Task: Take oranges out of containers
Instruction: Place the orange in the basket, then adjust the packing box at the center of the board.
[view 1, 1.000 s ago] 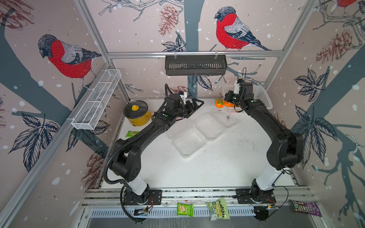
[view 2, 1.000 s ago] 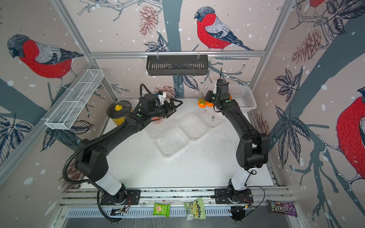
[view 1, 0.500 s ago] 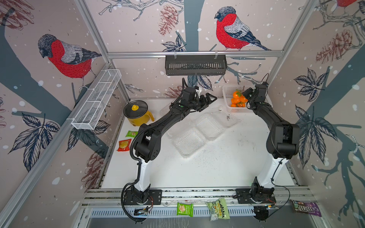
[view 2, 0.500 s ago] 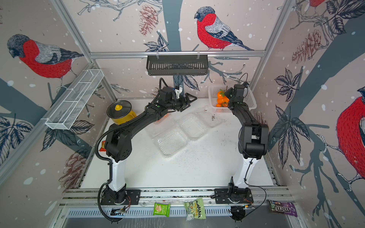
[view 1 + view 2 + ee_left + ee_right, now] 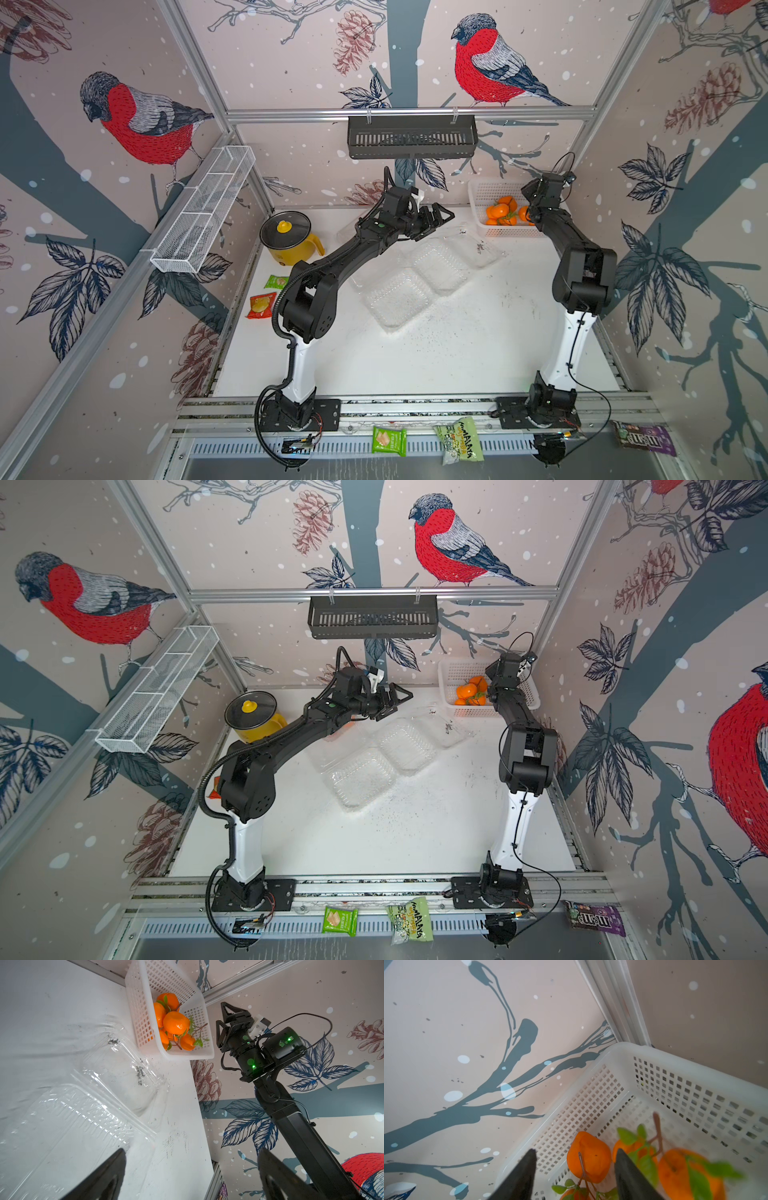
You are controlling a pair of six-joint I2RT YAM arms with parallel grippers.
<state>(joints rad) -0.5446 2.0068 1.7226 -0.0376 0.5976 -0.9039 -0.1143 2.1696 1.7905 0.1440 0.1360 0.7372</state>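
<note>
Right gripper [image 5: 575, 1150] jaws apart over one basket [image 5: 143, 1028], five oranges [image 5: 176, 1022] visible, left gripper [image 5: 192, 1150] wide, three containers [image 5: 399, 299]

A yellow pot [image 5: 289, 239] stands at the back left of the bench [image 5: 436, 361], a green packet [image 5: 276, 281] and a red-orange packet [image 5: 261, 305] lying near it. A white perforated basket [image 5: 488, 192] sits in the back right corner; a black slotted rack [image 5: 411, 137] hangs on the rear rail.

A: Checked left arm [image 5: 353, 257] and right arm [image 5: 561, 232]: black links, white lower link [image 5: 301, 365], black base plates [image 5: 328, 413].
B: Noted. Ribbed black hose [image 5: 202, 789] on left; thin black cable [image 5: 311, 1016] and lit green LEDs [image 5: 253, 1066] on right. The right tool [image 5: 221, 1014] has black triangular frames.
</note>
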